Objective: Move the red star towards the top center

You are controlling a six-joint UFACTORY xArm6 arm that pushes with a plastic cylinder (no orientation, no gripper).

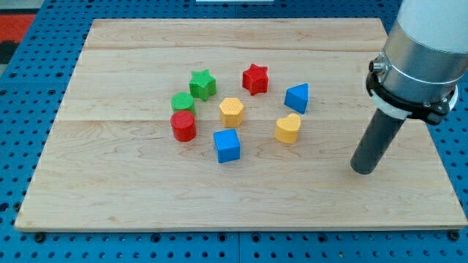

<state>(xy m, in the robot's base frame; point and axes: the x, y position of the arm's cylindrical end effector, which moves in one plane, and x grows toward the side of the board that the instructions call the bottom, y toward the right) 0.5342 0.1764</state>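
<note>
Resting well to the view's right of the cluster, my tip [362, 169], a bare rod with no jaws, touches nothing, while the red star [255, 78] sits near the blue triangle [297, 97], unpushed.

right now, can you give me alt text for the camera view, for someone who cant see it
A dark rod's tip rests on a wooden board at the view's right, apart from eight small blocks clustered mid-board. The red star sits at the cluster's top, with a green star to its left and a blue triangular block to its right.
</note>
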